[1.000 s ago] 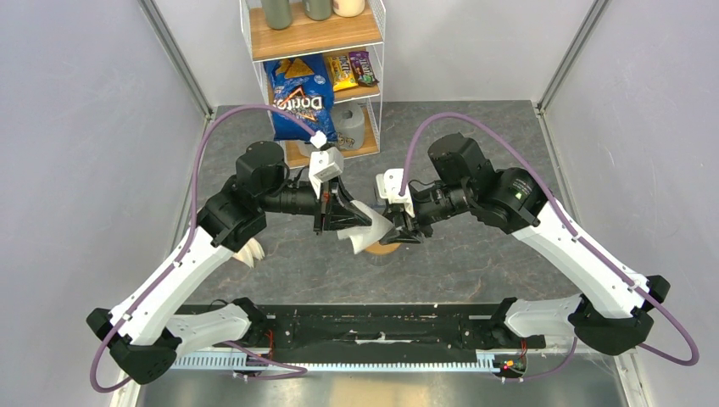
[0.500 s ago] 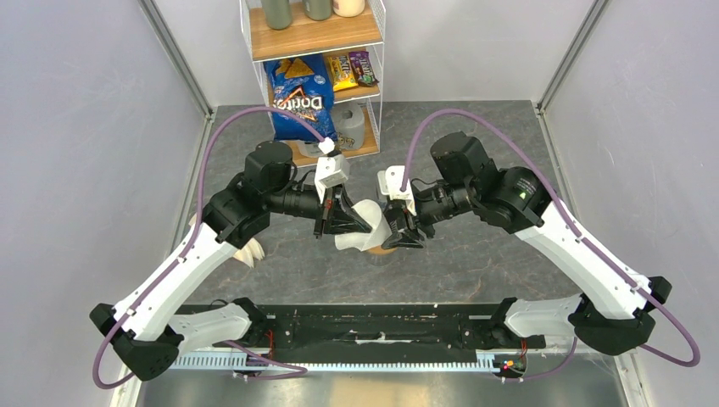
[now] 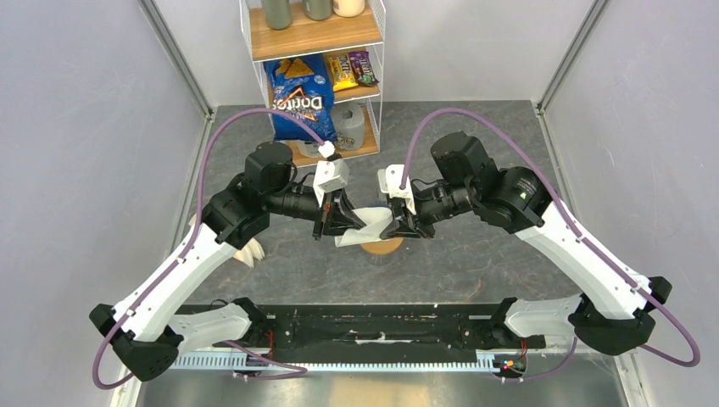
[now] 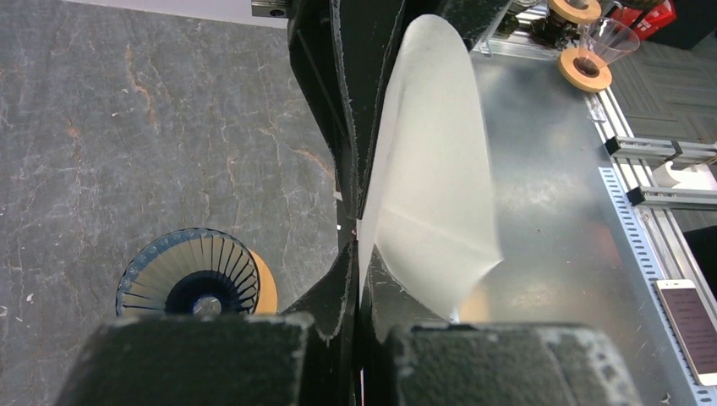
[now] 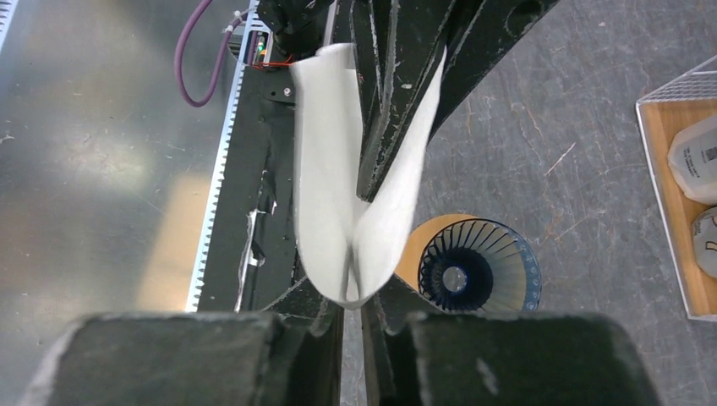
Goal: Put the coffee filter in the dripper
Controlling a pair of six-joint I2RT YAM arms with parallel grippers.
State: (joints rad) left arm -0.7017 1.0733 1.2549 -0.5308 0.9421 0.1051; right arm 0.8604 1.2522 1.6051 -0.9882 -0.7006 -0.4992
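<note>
We find the coffee filter (image 3: 365, 225) held in the air, with the left gripper (image 3: 348, 222) and the right gripper (image 3: 395, 227) each clamped on an edge. The dripper (image 5: 478, 269) sits below on a wooden ring (image 3: 383, 247) with nothing in it. In our judgement, lowering and seating the filter are not yet done.

Overhead view faces down; both close wrist views share the dripper (image 5: 486, 254).

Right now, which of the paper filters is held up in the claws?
The single thin white coffee filter, pinched in the air between the left claw and the right claw. The cream fanned bundle lies on the table beside the left arm.
</note>
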